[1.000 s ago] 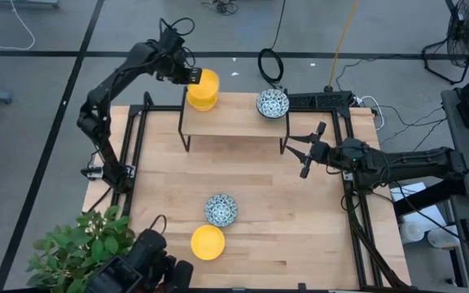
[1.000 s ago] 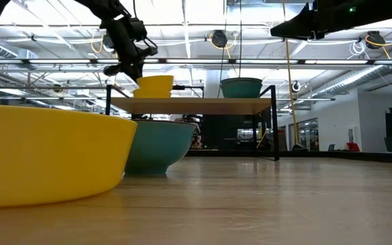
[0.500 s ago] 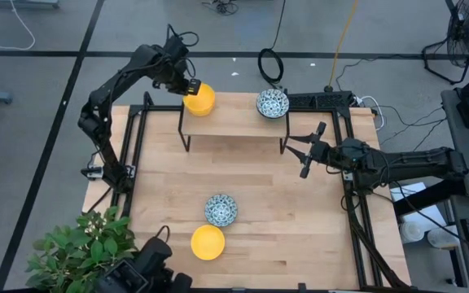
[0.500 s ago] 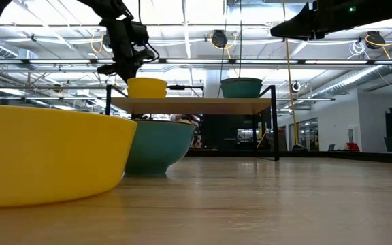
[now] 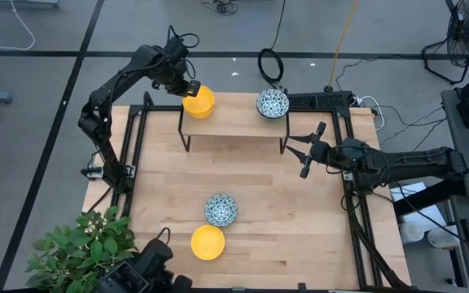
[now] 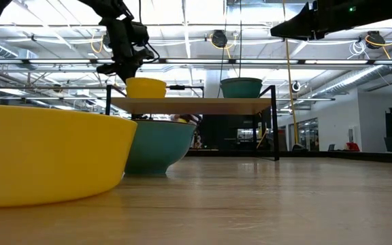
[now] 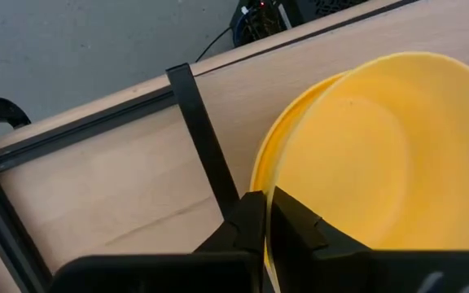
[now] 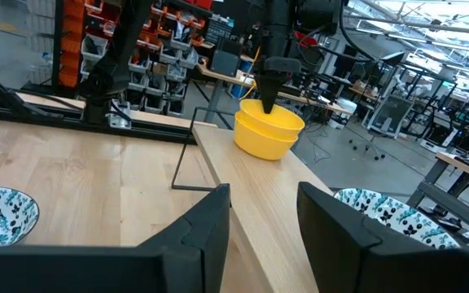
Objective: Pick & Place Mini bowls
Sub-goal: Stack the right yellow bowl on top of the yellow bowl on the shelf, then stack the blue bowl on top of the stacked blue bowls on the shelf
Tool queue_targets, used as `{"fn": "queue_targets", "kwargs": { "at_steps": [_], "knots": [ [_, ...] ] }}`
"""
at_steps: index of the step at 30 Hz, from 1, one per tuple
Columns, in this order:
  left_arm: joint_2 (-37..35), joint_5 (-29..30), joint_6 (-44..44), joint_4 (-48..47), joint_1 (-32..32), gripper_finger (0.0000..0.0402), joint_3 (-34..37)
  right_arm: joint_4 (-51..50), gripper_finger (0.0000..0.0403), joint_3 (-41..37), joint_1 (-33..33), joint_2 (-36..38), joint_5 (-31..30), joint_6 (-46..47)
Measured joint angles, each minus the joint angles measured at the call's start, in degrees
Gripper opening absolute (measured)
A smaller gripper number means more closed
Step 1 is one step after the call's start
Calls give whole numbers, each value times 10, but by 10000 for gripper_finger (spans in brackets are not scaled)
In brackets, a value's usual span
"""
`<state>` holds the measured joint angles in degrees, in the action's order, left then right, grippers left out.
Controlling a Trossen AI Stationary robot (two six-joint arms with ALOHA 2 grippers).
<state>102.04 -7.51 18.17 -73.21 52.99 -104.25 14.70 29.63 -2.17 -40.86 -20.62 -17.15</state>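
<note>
Two yellow mini bowls (image 5: 199, 99) sit nested on the left end of a raised wooden shelf (image 5: 234, 122); they show as a stack (image 8: 269, 130) in the right wrist view. My left gripper (image 5: 187, 87) is shut on the upper one. A patterned mini bowl (image 5: 273, 103) stands on the shelf's right end. Another patterned bowl (image 5: 221, 210) and a yellow bowl (image 5: 208, 242) rest on the table near its front edge. My right gripper (image 5: 300, 150) hovers open and holds nothing, to the right of the shelf. My left gripper pinches the upper yellow bowl's rim (image 7: 272, 183) on the side toward the table's left edge, one finger inside the bowl and one outside. The fingers come steeply from above. The bowl sits level, nested in the lower yellow bowl on the shelf.
A potted plant (image 5: 80, 248) stands at the near left corner. Black frame rails (image 5: 137, 146) run along the table's left and right sides. The shelf stands on thin black legs (image 6: 275, 122). Bare tabletop (image 5: 300, 228) lies between the shelf and the near bowls.
My left gripper has gone a little down and toward the table's front edge and has tipped to point more steeply down. The yellow bowl it holds, tilted above the other yellow bowl a second ago, now sits level inside it. The gripper stays shut.
</note>
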Motion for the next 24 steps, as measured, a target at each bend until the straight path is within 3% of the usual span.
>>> {"fn": "queue_targets", "kwargs": {
  "at_steps": [3, 14, 24],
  "knots": [
    [0, 0, 0, 0, 0, 30, 0, 0, 130, 0, 0, 0, 0, 0],
    [0, -1, -16, -3, 1, 175, -23, 0, 130, 0, 0, 0, 0, 0],
    [0, -20, -34, 5, -30, 209, -172, 0, 130, 0, 0, 0, 0, -2]
  ]
}}
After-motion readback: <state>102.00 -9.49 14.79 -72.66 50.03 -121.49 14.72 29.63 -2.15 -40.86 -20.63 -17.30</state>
